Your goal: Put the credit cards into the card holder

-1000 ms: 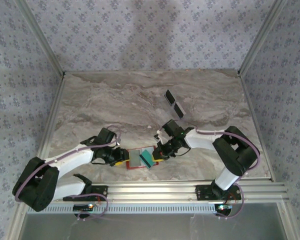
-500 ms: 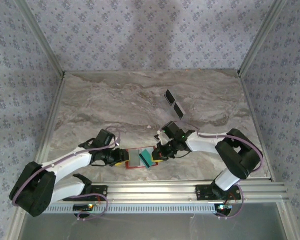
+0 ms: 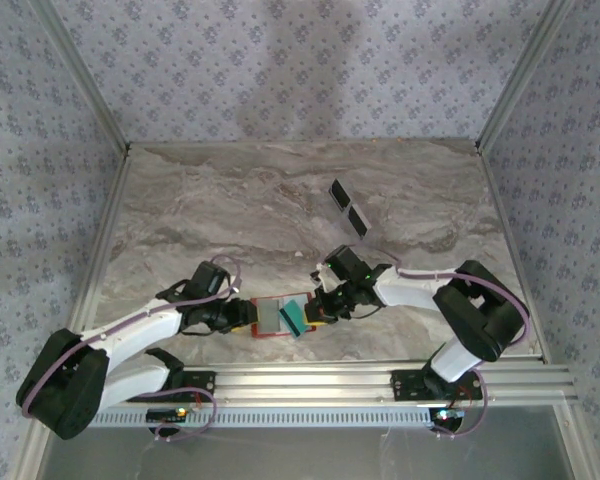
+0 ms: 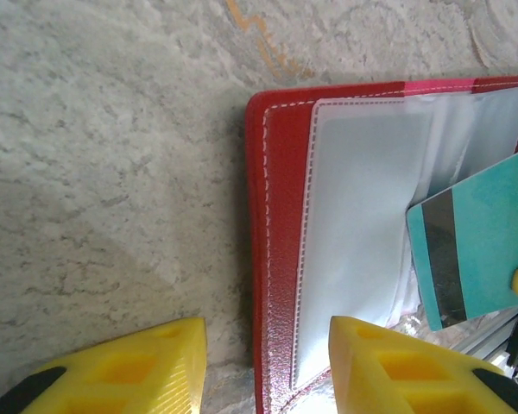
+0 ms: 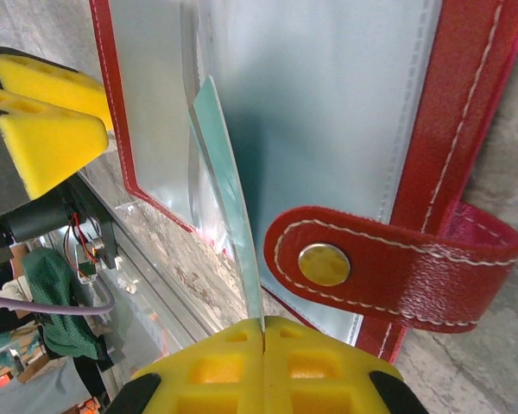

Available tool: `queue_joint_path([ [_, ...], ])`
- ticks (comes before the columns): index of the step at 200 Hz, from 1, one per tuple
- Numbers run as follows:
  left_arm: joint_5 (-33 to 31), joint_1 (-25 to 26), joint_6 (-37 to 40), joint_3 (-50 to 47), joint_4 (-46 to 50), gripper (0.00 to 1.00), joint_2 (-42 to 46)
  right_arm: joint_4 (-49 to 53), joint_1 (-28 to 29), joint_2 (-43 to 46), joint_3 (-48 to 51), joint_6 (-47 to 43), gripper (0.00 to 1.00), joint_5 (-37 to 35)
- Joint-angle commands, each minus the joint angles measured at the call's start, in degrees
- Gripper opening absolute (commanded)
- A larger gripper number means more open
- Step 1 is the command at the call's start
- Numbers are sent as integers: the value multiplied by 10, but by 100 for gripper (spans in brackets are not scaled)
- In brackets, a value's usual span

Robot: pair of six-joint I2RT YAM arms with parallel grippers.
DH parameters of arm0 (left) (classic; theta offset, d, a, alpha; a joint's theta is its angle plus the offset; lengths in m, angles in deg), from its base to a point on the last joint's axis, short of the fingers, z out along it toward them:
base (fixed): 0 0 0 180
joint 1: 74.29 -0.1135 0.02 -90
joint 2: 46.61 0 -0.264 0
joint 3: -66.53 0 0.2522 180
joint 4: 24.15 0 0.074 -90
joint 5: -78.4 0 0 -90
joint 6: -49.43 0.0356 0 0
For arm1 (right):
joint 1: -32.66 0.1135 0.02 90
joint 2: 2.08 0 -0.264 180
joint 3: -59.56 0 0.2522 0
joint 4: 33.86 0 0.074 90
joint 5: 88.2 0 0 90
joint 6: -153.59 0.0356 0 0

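I am clamping the teal card (image 5: 229,198) in my right gripper (image 5: 263,332), its long striped edge facing left over the card holder (image 5: 466,129), whose far edge my left gripper (image 4: 268,362) is straddling, jaws apart.

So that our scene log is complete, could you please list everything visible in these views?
card holder: one, red with clear pockets, open flat near the table's front edge.
teal card: one, teal-blue, angled over the holder's right half.
dark cards: two, dark, one beside the other, far centre-right.
table: one, grey-brown marble pattern, under everything.
walls: patterned blue-grey, around the table.
left gripper: one, yellow fingers, open, astride the holder's left edge.
right gripper: one, yellow fingers, shut on the teal card.
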Motion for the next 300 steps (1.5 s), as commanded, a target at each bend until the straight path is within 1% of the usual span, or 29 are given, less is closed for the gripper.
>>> queue_joint_path([
  [1, 12, 6, 0, -1, -18, 40, 7, 12, 9, 2, -6, 16, 0, -20],
  [21, 23, 10, -11, 0, -33, 39, 5, 0, 15, -1, -8, 33, 0, -26],
  [71, 23, 17, -10, 8, -35, 38, -11, -62, 20, 2, 11, 93, 0, -57],
  [89, 18, 18, -7, 9, -37, 38, -19, -65, 20, 7, 15, 101, 0, -66],
  [127, 20, 20, 0, 20, -39, 38, -44, -92, 23, -9, 22, 123, 0, -54],
  [198, 9, 21, 3, 19, -31, 37, -58, -99, 24, -6, 30, 128, 0, -48],
  [225, 7, 23, 3, 18, -35, 35, -61, -120, 28, -21, 27, 117, 0, -16],
  [248, 7, 23, 0, 20, -38, 35, -67, -115, 29, -23, 21, 112, 0, 3],
  [285, 3, 22, 6, 29, -34, 34, -78, -85, 18, -9, 25, 93, 0, 6],
  [300, 9, 23, 1, 29, -40, 34, -81, -88, 14, 2, 34, 94, 0, 3],
])
